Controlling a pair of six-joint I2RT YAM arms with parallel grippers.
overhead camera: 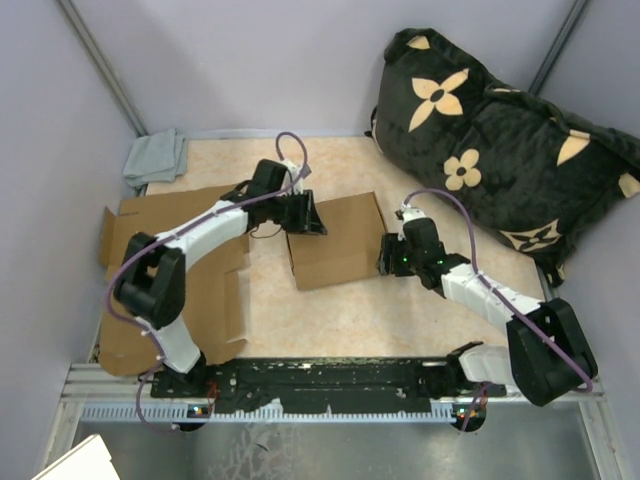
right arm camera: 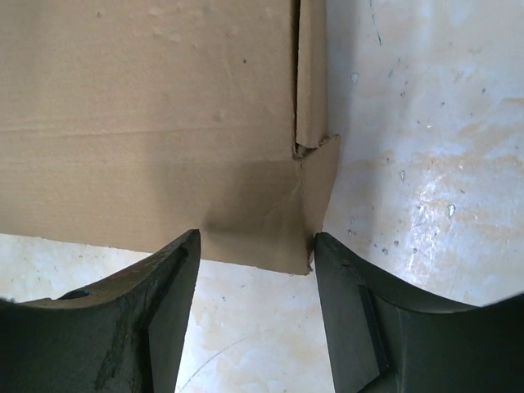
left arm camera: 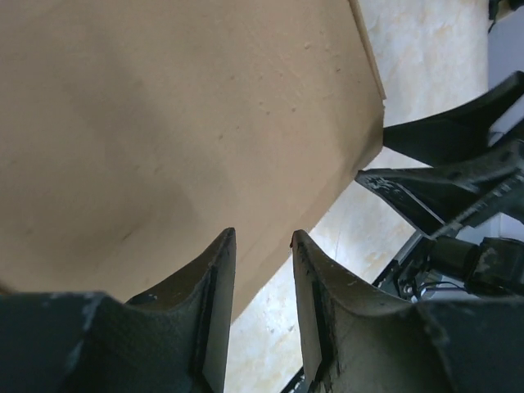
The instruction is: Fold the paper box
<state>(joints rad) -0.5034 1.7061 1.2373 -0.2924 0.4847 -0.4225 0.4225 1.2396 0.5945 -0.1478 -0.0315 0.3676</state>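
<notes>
The brown paper box (overhead camera: 335, 240) lies flat-topped in the middle of the table. My left gripper (overhead camera: 305, 215) is at its left edge, with its jaws a little apart and nothing between them. In the left wrist view the box (left arm camera: 164, 123) fills the upper left, and its lower edge runs just past the left gripper (left arm camera: 262, 237). My right gripper (overhead camera: 385, 255) is at the box's right edge, open. In the right wrist view the box (right arm camera: 147, 123) has a bent corner flap (right arm camera: 315, 184) that sits between the tips of the open right gripper (right arm camera: 255, 239).
Flat cardboard sheets (overhead camera: 170, 285) lie under the left arm at the left. A grey cloth (overhead camera: 155, 157) sits at the back left. A black flower-patterned cushion (overhead camera: 500, 140) fills the back right. The right arm's fingers (left arm camera: 458, 180) show in the left wrist view.
</notes>
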